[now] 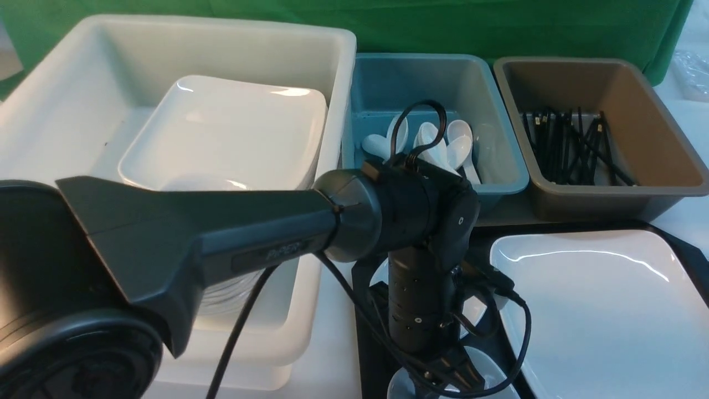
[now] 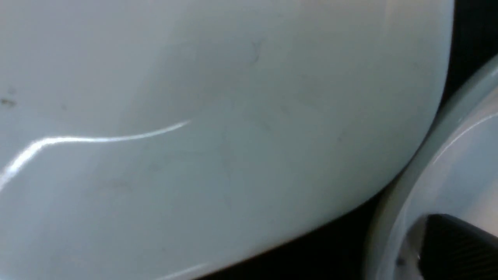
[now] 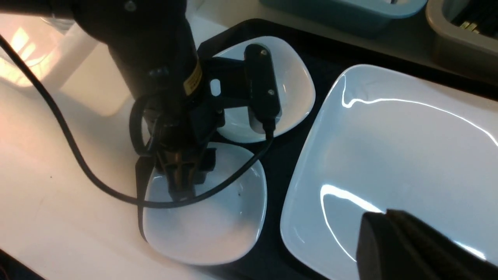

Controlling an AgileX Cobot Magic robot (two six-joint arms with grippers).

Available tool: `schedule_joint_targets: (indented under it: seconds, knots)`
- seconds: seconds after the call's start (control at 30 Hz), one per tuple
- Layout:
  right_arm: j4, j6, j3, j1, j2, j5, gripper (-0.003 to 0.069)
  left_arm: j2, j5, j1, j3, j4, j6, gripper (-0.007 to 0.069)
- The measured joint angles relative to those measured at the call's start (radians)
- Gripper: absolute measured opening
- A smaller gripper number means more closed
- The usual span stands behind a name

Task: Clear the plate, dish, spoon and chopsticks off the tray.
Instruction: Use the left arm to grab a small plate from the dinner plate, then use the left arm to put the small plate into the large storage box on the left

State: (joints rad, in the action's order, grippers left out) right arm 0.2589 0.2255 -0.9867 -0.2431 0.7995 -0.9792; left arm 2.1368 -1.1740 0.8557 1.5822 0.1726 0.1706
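The large white plate (image 1: pixel 598 316) lies on the right side of the black tray (image 3: pixel 286 163). Two small white dishes sit on the tray's left side, a near dish (image 3: pixel 210 225) and a far dish (image 3: pixel 290 89). My left gripper (image 3: pixel 181 186) points straight down at the near dish's rim. One of its fingers (image 2: pixel 459 245) shows inside that rim; the other is hidden. My right gripper (image 3: pixel 389 221) hovers off the plate's near side with its jaws together and nothing between them. No spoon or chopsticks show on the visible part of the tray.
A white bin (image 1: pixel 66 83) at the left holds stacked plates (image 1: pixel 227 133). Behind the tray, a blue bin (image 1: pixel 498 183) holds several spoons (image 1: pixel 460 144) and a brown bin (image 1: pixel 664 149) holds several chopsticks (image 1: pixel 570 144). My left arm (image 1: pixel 221 233) spans the front.
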Motion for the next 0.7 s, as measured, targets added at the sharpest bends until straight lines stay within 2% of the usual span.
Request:
schedule_joint_targets:
  seconds: [0.07, 0.33, 0.47, 0.7]
  knots:
    - [0.001, 0.000, 0.001, 0.000, -0.001, 0.001, 0.0023, -0.002, -0.024, -0.002, 0.002, 0.016, -0.017, 0.0165]
    - [0.001, 0.000, 0.002, 0.000, -0.002, 0.013, 0.0023, -0.031, -0.044, -0.005, 0.013, 0.022, -0.053, 0.0132]
    - [0.001, 0.001, 0.002, 0.000, -0.002, 0.019, 0.0023, -0.111, -0.043, -0.005, 0.040, 0.032, -0.055, 0.0038]
    - [0.053, 0.062, -0.075, 0.000, -0.002, -0.004, 0.0023, -0.290, -0.043, -0.007, 0.084, 0.032, -0.065, 0.0029]
